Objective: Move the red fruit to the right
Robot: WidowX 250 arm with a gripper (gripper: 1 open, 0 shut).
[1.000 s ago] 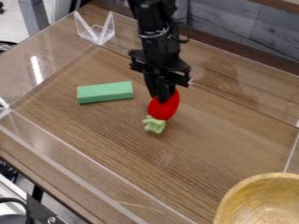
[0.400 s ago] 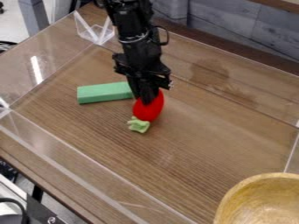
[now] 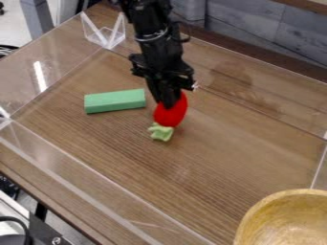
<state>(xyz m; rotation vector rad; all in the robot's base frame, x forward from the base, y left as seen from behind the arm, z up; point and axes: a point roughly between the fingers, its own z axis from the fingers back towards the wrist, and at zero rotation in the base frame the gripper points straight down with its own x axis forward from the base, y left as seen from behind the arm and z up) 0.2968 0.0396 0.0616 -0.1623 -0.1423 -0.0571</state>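
The red fruit [image 3: 170, 113], a small red toy strawberry with a pale green leafy cap at its lower end, sits near the middle of the wooden table. My black gripper [image 3: 170, 96] comes down on it from above, pointing steeply downward, and is shut on its upper part. The leafy cap rests on or just above the wood; I cannot tell which. The fingertips are partly hidden against the fruit.
A flat green rectangular block [image 3: 115, 100] lies just left of the fruit. Clear plastic walls [image 3: 38, 72] fence the table. A wooden bowl [image 3: 292, 220] sits at the bottom right corner. A clear stand [image 3: 102, 33] is at the back left.
The gripper and fruit swung left and back again; compared with a second ago they sit slightly left and farther back.
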